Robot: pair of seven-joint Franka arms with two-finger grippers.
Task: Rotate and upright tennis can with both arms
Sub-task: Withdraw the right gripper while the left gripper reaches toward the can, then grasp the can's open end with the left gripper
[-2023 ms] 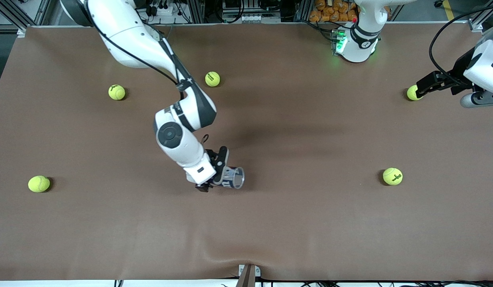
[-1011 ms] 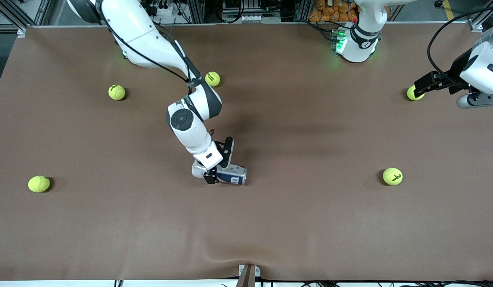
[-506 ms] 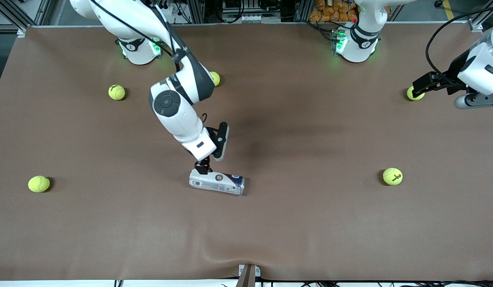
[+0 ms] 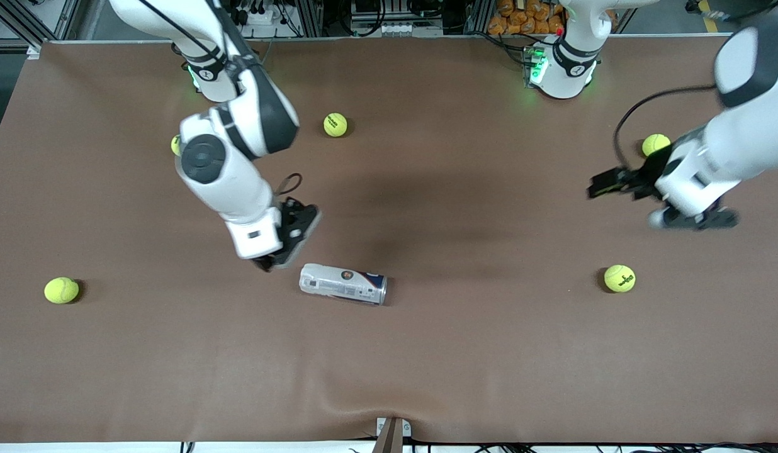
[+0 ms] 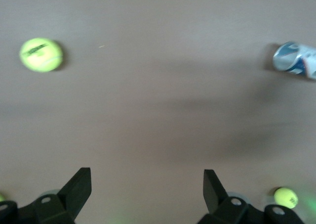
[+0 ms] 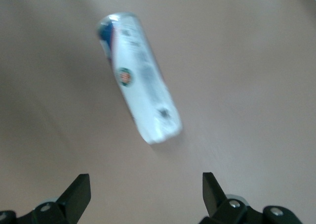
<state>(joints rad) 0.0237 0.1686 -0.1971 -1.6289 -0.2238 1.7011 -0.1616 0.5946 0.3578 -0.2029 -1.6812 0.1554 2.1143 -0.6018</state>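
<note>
The tennis can (image 4: 342, 284) lies on its side on the brown table, its silvery rim toward the left arm's end. My right gripper (image 4: 272, 260) is open and empty, well above the table beside the can's white end and apart from it. The right wrist view shows the can (image 6: 138, 98) lying free ahead of the open right gripper (image 6: 146, 194). My left gripper (image 4: 600, 187) is open and empty over bare table, well away from the can. The can's rim end (image 5: 296, 60) shows far off in the left wrist view, ahead of that open gripper (image 5: 147, 192).
Several tennis balls lie around: one near the right arm's end (image 4: 62, 290), one between the bases (image 4: 335, 124), one partly hidden by the right arm (image 4: 175, 145), two toward the left arm's end (image 4: 619, 278) (image 4: 654, 145). The table's front edge (image 4: 389, 437) is low in the front view.
My right gripper laid the can on its side, let go of it and drew back toward the right arm's end. My left arm swung from the ball at the table's end toward the middle.
</note>
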